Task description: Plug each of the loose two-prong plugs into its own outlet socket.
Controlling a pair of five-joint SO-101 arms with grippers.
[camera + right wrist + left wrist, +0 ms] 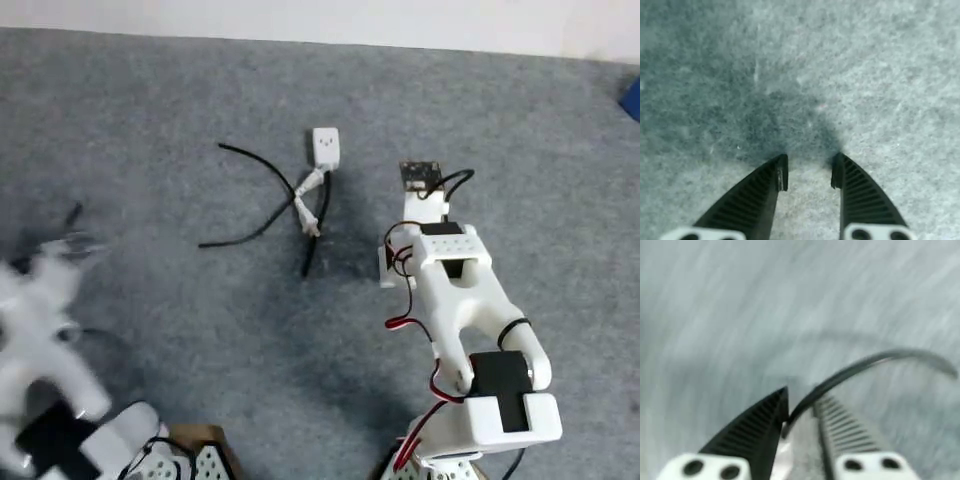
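A white outlet socket (325,147) lies on the grey carpet at the back middle. Just in front of it lie two white plugs (311,185) (306,218), their black cables (250,168) crossing and trailing left and toward the front. At the far left my left arm (40,300) is blurred, with a short black cable (75,215) sticking out beyond it. My left gripper (800,395) is shut on a black cable (875,360), with a bit of white between its fingers. My right arm (455,290) stands right of the plugs, and my right gripper (810,159) hangs open over bare carpet, holding nothing.
Grey carpet (180,110) covers the whole work area, with a white wall strip along the back. A blue object (632,95) pokes in at the right edge. The arm bases and a brown block (205,440) sit at the front edge.
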